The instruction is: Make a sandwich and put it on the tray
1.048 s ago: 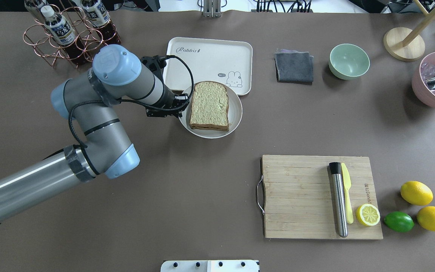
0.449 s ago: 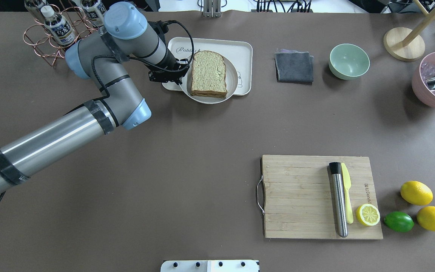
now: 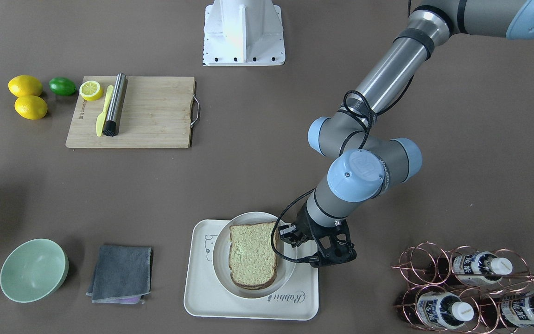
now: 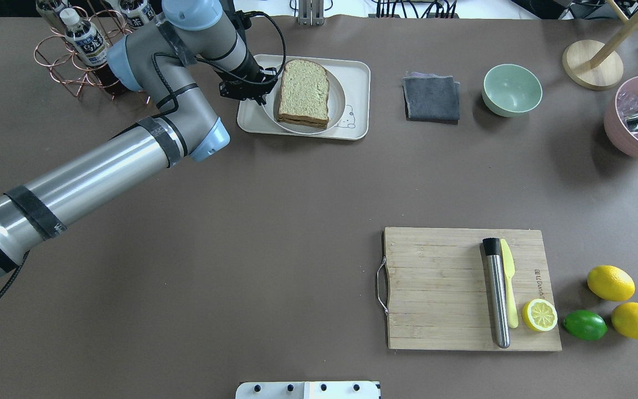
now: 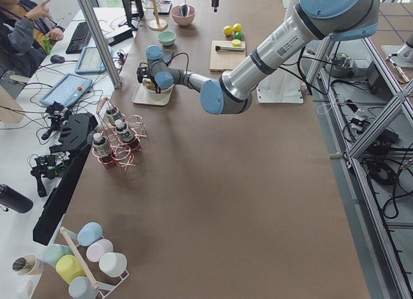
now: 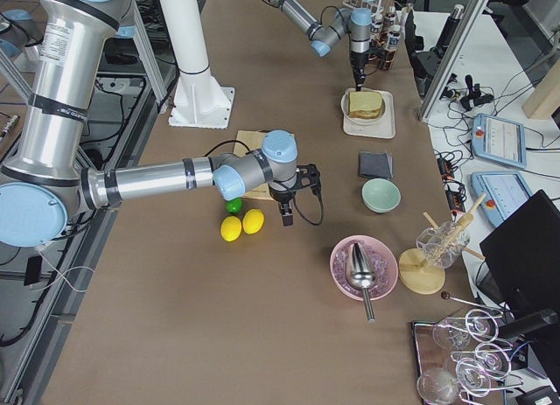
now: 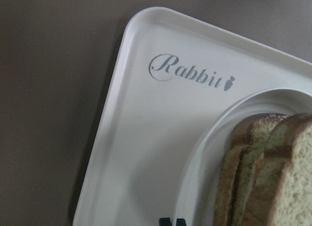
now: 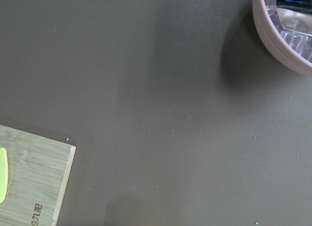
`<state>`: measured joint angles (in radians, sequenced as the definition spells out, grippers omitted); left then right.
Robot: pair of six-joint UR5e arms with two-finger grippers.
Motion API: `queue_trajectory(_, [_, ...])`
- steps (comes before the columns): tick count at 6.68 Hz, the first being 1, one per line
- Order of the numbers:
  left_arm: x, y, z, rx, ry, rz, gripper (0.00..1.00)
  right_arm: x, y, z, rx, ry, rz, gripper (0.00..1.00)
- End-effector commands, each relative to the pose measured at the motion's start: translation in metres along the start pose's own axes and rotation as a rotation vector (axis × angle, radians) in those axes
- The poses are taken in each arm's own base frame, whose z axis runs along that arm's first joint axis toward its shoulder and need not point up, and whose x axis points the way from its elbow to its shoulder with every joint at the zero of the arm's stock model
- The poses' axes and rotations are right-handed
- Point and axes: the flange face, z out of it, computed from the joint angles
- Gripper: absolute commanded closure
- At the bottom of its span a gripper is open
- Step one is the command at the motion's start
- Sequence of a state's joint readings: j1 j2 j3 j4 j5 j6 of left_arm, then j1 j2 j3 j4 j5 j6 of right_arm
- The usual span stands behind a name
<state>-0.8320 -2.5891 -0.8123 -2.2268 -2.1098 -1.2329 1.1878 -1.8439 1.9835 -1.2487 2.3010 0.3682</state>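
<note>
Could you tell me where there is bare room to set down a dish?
The widest bare stretch runs to the left of the cutting board. The tray itself is mostly filled by the plate, which the left gripper holds, and lemons crowd beside the board.

A: Left arm?
B: Stretched far forward, wrist bent down; left gripper (image 4: 263, 88) jaws clamped on plate (image 4: 338, 105) rim.
A: Right?
B: Right gripper (image 6: 287, 214) held low, pointed down; jaws' state not determined.
</note>
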Motion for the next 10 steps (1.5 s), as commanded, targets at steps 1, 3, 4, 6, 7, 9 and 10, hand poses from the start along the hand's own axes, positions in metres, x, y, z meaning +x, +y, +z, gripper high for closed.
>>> queue_trajectory(1, [-0.002, -0.012, 0.007, 0.005, -0.008, 0.016, 1.00, 0.000, -0.001, 0.000, 0.001, 0.000, 0.001, 0.00])
queue_trajectory(3, [-0.005, -0.014, 0.012, 0.012, -0.006, 0.018, 1.00, -0.002, -0.003, -0.002, 0.006, -0.002, -0.004, 0.00])
queue_trajectory(4, [-0.006, -0.014, 0.013, 0.015, -0.009, 0.018, 1.00, -0.003, -0.004, -0.002, 0.008, -0.003, -0.006, 0.00])
queue_trajectory(6, [-0.004, -0.012, 0.012, 0.018, -0.001, 0.020, 0.02, -0.003, -0.004, -0.002, 0.008, -0.003, -0.006, 0.00])
queue_trajectory(7, [0.002, -0.011, 0.007, 0.024, 0.014, 0.021, 0.01, -0.005, -0.007, -0.003, 0.012, -0.006, -0.011, 0.00])
queue_trajectory(9, [-0.005, 0.006, -0.041, 0.023, -0.001, 0.018, 0.01, -0.004, -0.008, -0.002, 0.009, -0.004, -0.008, 0.00])
queue_trajectory(10, [-0.033, 0.027, -0.072, -0.014, -0.014, 0.063, 0.01, -0.004, -0.008, -0.001, 0.008, -0.003, -0.006, 0.00])
